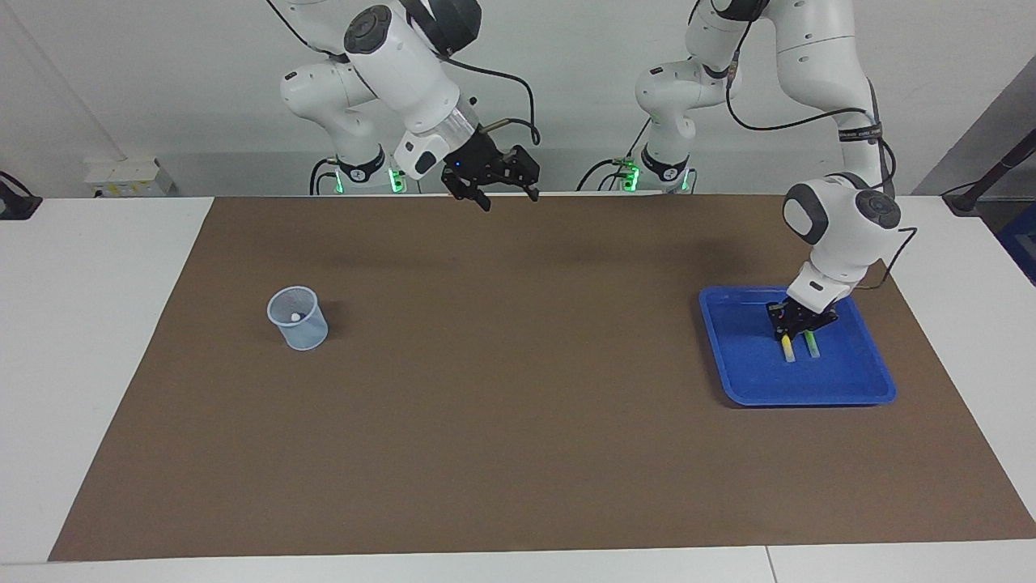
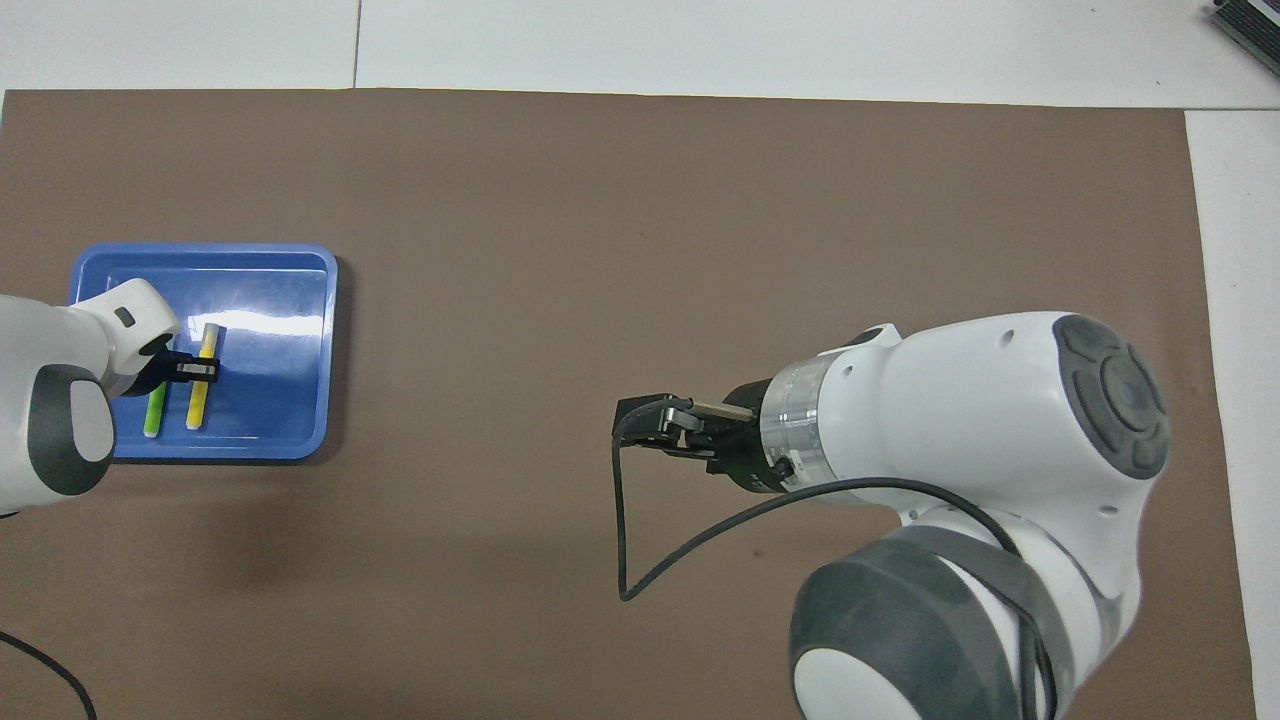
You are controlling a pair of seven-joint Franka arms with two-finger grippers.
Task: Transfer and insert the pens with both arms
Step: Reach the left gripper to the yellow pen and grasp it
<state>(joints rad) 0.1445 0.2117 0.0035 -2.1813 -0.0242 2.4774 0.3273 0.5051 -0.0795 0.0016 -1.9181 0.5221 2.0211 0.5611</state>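
Facing view: the left pincer (image 1: 797, 327) is down in the blue tray (image 1: 745, 372) at the left arm's end of the table (image 1: 81, 324), pressed together on the yellow pen (image 1: 787, 351); the green pen (image 1: 812, 348) lies just beside it. The right pincer (image 1: 495, 185) hangs spread above the brown mat (image 1: 518, 405). A clear cup (image 1: 298, 318) stands toward the right arm's end.

Overhead view: the left pincer (image 2: 195, 369) pinches the yellow pen (image 2: 202, 385) mid-length, the green pen (image 2: 155, 408) alongside. The right pincer (image 2: 660, 425) waits over the mat.
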